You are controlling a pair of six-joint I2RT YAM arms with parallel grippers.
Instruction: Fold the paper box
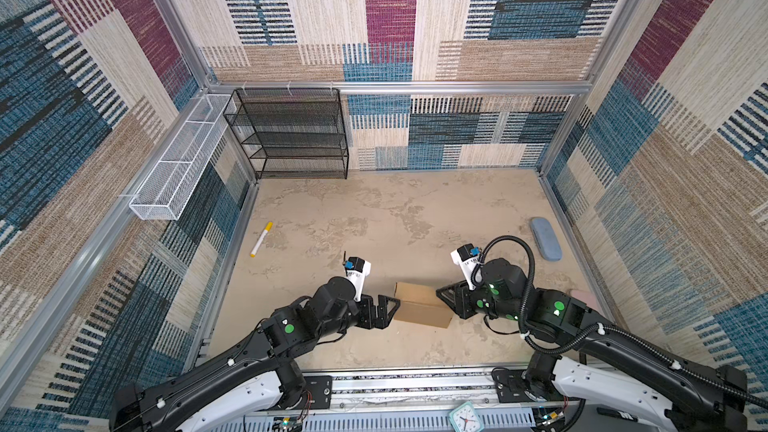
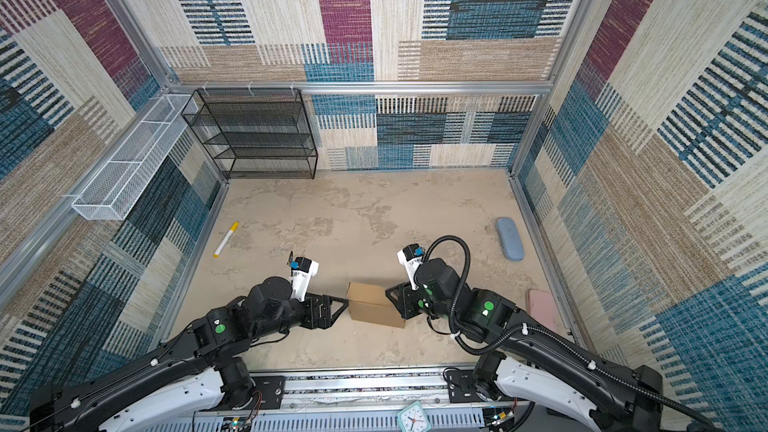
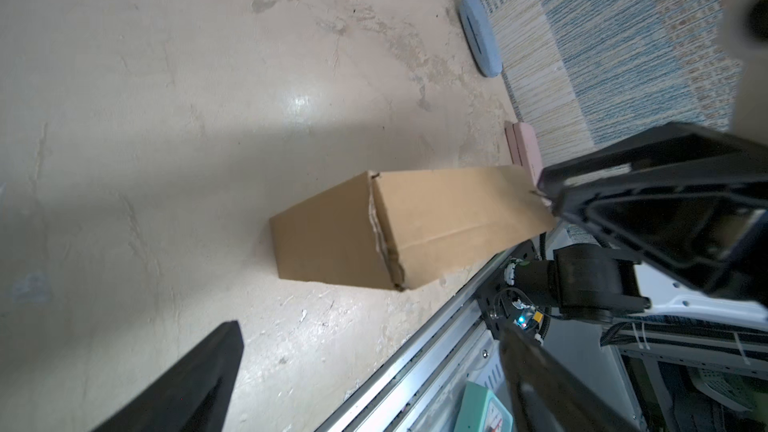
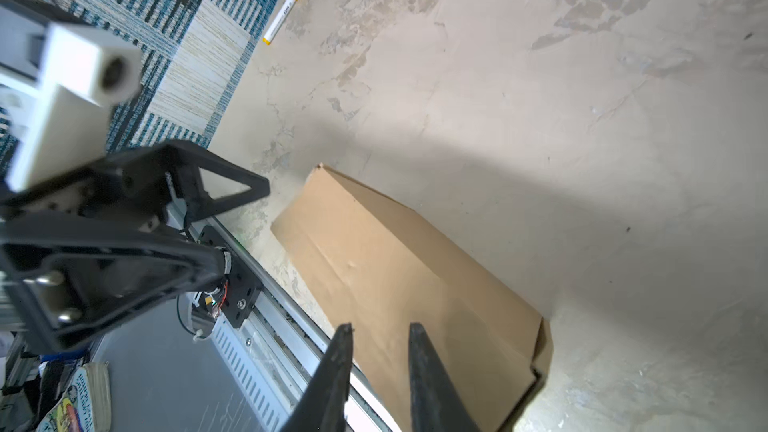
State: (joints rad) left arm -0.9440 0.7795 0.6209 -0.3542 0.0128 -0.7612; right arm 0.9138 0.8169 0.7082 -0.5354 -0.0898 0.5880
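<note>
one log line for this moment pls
paper box: closed, on table | left gripper: open wide, beside its left end | right gripper: slightly open, at its right end, nothing gripped

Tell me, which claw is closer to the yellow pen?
Left. The left gripper is beside the box end facing the pen; the right gripper is at the box's opposite end, farther off.

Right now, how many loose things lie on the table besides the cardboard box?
3: white yellow-capped marker at left; blue-grey oval case at right; pink flat pad nearer on the right. More may be hidden.
</note>
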